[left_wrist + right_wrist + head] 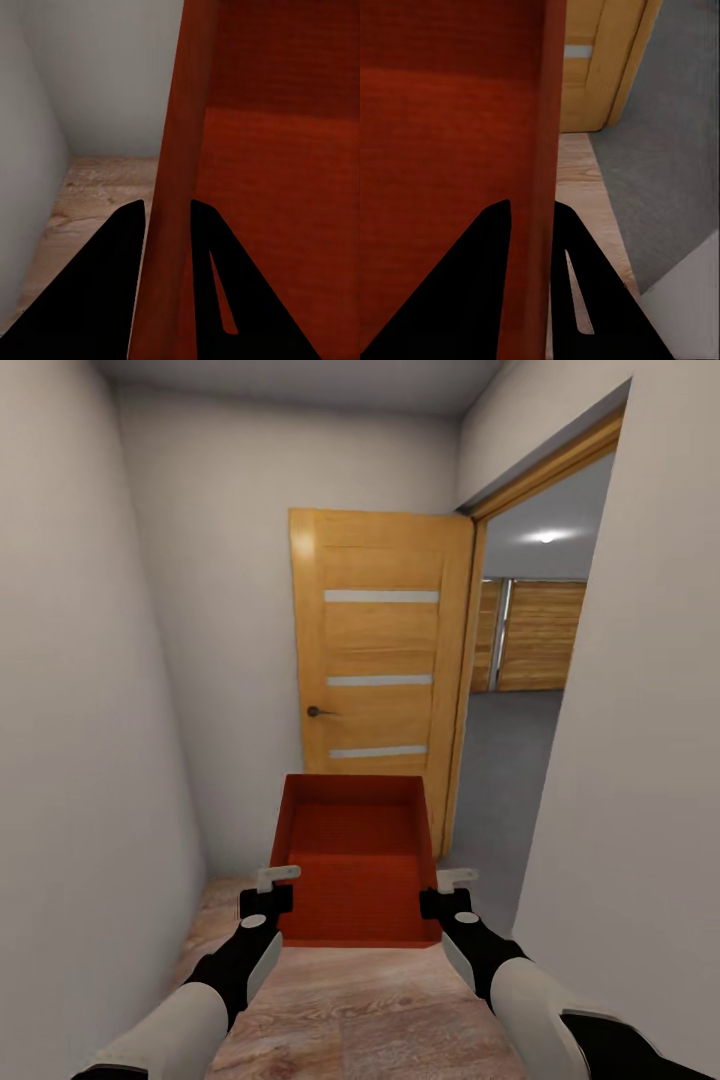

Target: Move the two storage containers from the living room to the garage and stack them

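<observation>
Carrying one orange-red open-topped rectangular storage container [355, 860], left gripper [277, 879] and right gripper [450, 882] each clamp a side wall, before the open wooden door [380, 660]; garage placement and stacking remain

Your head camera looks forward and down a narrow hallway toward the far wooden door [380, 670]. Each wrist camera sits very close along its tool, facing far. All three share the orange-red container [355, 860] and wood floor [350, 1010].

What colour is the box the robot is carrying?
Orange-red all over, the storage container shows best in the head view.
</observation>
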Controlling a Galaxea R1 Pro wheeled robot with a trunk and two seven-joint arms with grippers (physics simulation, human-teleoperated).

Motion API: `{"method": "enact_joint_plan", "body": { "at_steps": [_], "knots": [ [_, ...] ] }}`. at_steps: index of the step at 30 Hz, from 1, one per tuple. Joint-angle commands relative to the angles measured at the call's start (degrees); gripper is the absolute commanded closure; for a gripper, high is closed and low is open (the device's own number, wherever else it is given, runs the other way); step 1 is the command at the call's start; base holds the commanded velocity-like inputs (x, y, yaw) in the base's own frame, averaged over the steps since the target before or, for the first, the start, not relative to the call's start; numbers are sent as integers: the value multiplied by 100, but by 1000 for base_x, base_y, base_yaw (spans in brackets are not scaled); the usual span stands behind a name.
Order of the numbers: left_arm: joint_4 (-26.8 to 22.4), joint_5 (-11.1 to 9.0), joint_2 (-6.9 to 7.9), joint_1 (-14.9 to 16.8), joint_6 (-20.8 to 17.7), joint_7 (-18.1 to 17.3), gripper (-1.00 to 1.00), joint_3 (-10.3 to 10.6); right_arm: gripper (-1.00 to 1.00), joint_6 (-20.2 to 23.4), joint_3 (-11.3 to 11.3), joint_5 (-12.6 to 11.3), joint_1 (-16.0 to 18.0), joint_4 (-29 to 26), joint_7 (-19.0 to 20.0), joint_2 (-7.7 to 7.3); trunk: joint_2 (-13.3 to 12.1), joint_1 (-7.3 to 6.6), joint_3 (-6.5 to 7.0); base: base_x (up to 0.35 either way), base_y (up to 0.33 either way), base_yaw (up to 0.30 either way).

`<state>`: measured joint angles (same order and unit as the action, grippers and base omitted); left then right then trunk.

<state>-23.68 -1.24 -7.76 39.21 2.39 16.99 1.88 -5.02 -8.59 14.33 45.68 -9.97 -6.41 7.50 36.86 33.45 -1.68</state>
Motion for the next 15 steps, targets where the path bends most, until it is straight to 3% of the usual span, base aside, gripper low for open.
{"method": "enact_joint_plan", "body": {
  "at_steps": [1,6,15],
  "knots": [
    [-5,52,389,3,7,172,100,15,100,-17,-205,34,11,12,-1,6,10,2,-11,0,0,-287],
    [2,31,397,1,-16,149,100,8,100,-17,-205,34,11,12,-1,6,10,2,-11,103,90,-287],
    [3,30,398,2,-19,112,100,5,100,-17,-205,35,11,12,-1,6,10,2,-11,212,248,-287]
  ]
}}
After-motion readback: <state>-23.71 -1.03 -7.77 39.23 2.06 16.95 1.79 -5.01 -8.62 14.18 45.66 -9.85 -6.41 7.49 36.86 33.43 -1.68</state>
